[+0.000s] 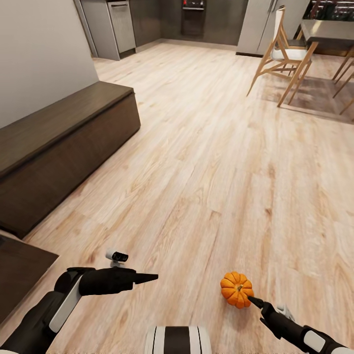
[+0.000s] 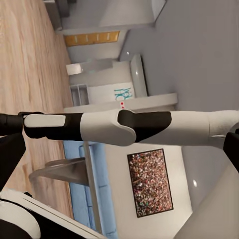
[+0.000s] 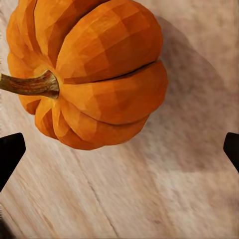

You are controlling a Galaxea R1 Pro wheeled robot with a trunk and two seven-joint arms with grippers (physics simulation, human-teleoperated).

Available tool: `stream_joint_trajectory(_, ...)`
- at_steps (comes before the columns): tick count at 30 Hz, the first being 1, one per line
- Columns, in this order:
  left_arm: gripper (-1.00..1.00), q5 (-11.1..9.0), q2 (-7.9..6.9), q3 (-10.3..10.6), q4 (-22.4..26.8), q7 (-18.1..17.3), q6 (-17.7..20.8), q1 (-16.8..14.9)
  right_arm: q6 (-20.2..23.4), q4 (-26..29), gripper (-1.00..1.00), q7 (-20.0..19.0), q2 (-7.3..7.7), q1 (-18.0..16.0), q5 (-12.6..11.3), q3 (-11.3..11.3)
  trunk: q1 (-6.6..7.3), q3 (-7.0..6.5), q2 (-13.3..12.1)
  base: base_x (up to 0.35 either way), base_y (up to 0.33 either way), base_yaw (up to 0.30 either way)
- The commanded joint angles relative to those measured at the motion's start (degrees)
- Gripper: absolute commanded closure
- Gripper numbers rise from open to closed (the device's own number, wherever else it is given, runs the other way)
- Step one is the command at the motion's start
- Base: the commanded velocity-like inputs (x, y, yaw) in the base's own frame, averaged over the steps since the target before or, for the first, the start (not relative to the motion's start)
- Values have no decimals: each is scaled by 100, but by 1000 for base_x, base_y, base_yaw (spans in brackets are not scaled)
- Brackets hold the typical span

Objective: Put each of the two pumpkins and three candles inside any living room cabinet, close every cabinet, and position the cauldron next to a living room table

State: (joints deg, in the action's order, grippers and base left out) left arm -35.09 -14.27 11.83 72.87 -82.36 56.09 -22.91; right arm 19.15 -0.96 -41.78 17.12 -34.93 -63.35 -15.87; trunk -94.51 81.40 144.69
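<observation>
Pale wood-plank flooring (image 1: pixel 206 162) runs from the robot's base to the far kitchen, bare apart from 1 pumpkin (image 1: pixel 236 289) sitting upright at the near right, its short brown stem up. The right gripper (image 1: pixel 255 301) reaches in from the lower right with its dark tip at the pumpkin's near right side; the right wrist view has the pumpkin (image 3: pixel 94 74) resting on the planks ahead of 2 black fingertips (image 3: pixel 10 152) standing wide apart, with nothing between them. At the near left, the left gripper (image 1: pixel 147 278) points right above the floor, its fingers standing wide apart with nothing held.

Against the grey wall on the left stand 2 low dark brown cabinets: a corner of 1 (image 1: pixel 19 270) at the near left edge, and a long cabinet (image 1: pixel 64 147) beyond it, its fronts flush. Farther off, grey kitchen units (image 1: pixel 118 24) line the back left, and at the far right light wooden chairs stand beside a dark dining table (image 1: pixel 324 29).
</observation>
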Motion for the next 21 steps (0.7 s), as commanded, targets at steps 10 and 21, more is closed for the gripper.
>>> stream_joint_trajectory(10, -100, -24, -5, 12, 0, -8, 62, -3, -80, -18, -100, -573, -31, -5, -46, -39, -19, 182, 12, 0, 0, 0)
stream_joint_trajectory(21, -100, -24, -3, 12, 0, -8, 61, -3, -95, -18, -100, -590, -34, -5, -46, -39, -35, 314, 21, 0, 0, 0)
